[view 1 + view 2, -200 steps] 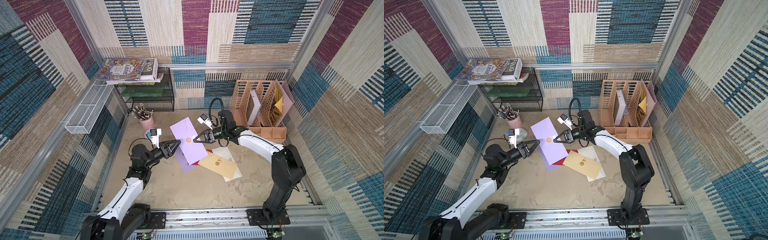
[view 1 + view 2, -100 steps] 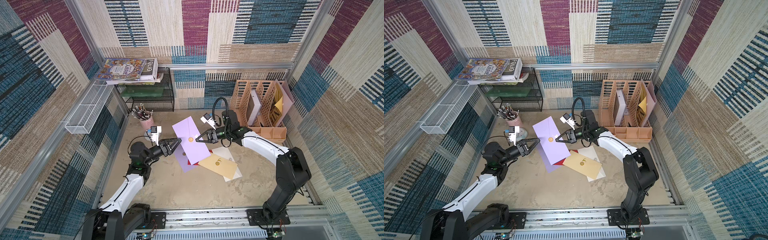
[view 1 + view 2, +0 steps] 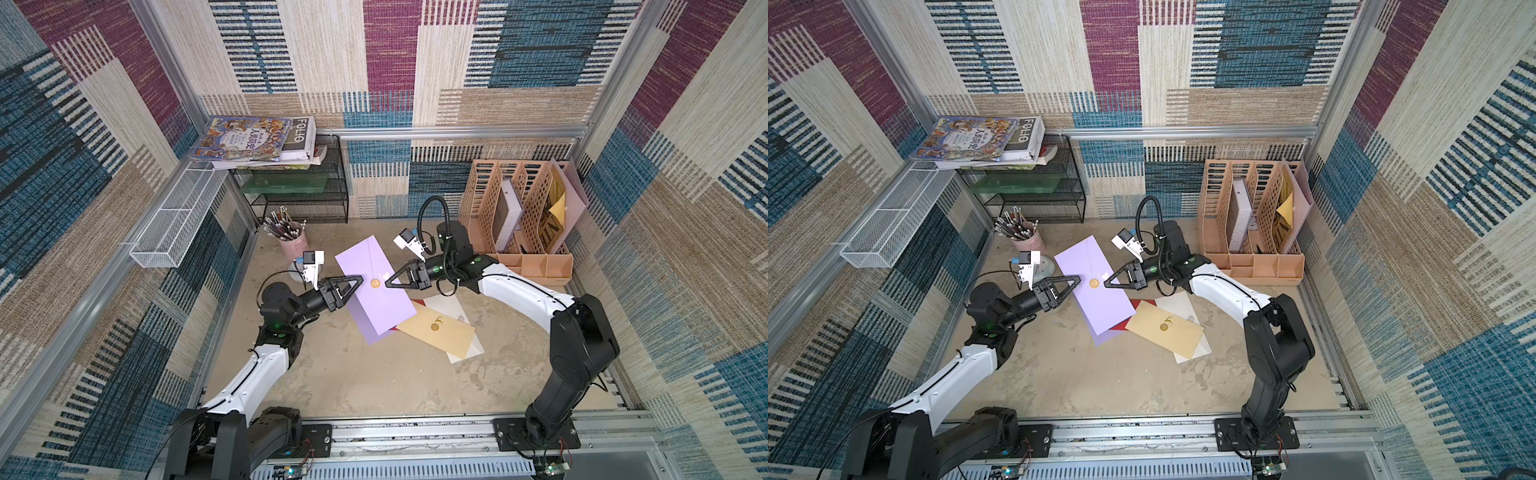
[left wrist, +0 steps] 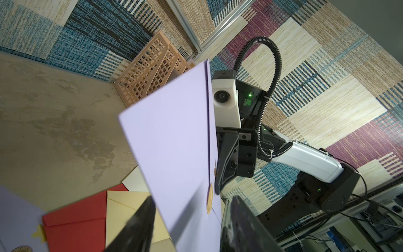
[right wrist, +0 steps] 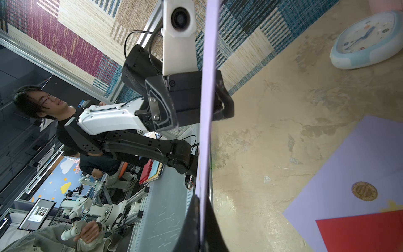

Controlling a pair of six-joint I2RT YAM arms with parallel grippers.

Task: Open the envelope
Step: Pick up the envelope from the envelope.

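A lavender envelope [image 3: 376,305] with a gold seal [image 3: 375,283] hangs tilted above the table in both top views. My right gripper [image 3: 386,284] is shut on its right edge beside the seal. In the right wrist view the paper runs edge-on [image 5: 208,87] into that closed gripper [image 5: 201,203]. My left gripper [image 3: 358,279] is open, and its jaws straddle the envelope's left edge. In the left wrist view the envelope [image 4: 174,135] passes between the left gripper's [image 4: 192,198] spread fingers, with the seal [image 4: 209,198] near one of them.
On the table below lie a second lavender envelope [image 5: 349,174], a red envelope [image 3: 415,300], a tan envelope [image 3: 436,330] and a white envelope [image 3: 467,353]. A pink pen cup [image 3: 293,245] and a clock [image 5: 366,41] sit at the back left. A file rack [image 3: 519,220] stands at the back right.
The right gripper and the envelope have shifted slightly, and the grip is unchanged. The left gripper stays around the envelope's left edge.
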